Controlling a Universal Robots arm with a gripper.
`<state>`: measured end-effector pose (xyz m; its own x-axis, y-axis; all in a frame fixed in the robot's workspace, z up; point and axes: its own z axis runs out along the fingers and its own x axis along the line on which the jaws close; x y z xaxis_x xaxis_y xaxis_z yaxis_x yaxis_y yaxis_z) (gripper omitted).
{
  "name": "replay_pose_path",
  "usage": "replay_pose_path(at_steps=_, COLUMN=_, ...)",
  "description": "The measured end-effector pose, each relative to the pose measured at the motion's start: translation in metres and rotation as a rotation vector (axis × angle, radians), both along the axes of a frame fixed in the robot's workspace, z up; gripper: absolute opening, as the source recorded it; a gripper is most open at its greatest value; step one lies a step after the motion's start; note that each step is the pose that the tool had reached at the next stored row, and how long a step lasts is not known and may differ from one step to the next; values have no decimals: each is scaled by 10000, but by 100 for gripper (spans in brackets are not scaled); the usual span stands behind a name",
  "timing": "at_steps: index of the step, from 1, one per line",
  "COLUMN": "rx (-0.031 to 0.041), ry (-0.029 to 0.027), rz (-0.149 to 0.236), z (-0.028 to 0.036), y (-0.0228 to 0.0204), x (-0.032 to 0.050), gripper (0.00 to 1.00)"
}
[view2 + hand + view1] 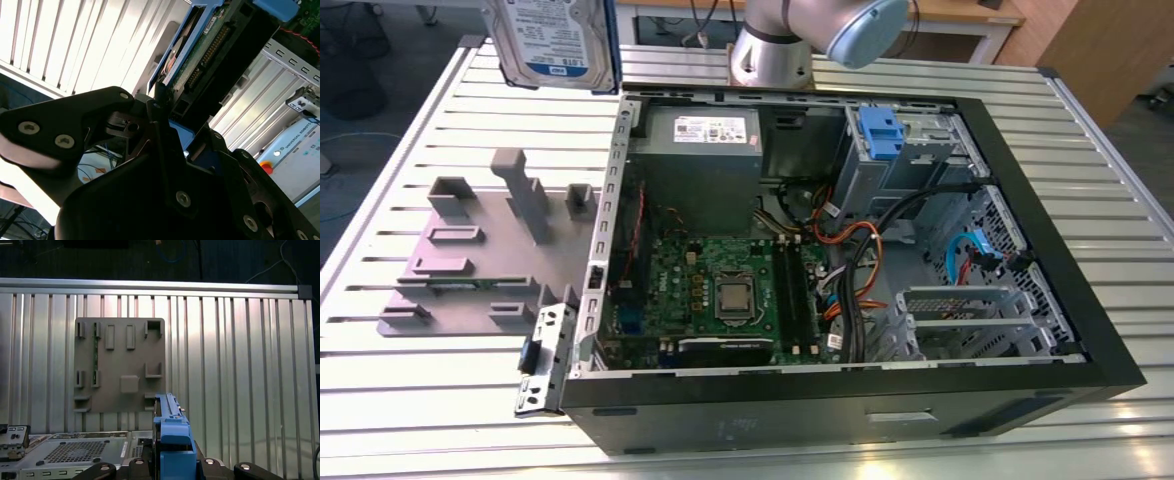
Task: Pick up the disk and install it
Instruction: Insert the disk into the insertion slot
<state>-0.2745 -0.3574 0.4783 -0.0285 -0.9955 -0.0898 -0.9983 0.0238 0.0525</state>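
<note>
The disk (558, 40), silver-grey with a white-and-blue label, hangs high in the air over the table's far corner on the exterior view's left, beyond the open computer case (1067, 300). Both wrist views show it edge-on. Its blue carrier rail (172, 432) and its green circuit board and connector edge (200, 60) are visible. My gripper (172, 463) is shut on the disk, with a black finger (150, 107) pressed against each flat side. In the first wrist view, the disk is just right of the case, its far end by the grey stand's near right corner.
The case lies on its side with motherboard (720, 290), cables, power-supply box (700, 150) and a drive bay with a blue part (881, 130) exposed. The grey plastic stand (480, 250) sits beside the case, on the exterior view's left. The ribbed metal table (400, 420) surrounds both. The arm's base (774, 55) stands behind the case.
</note>
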Motion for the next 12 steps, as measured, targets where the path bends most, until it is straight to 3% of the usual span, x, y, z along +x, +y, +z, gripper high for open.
replay_pose_path(at_steps=12, rx=0, ry=-1, rz=0, z=0, y=0, x=118, gripper=37)
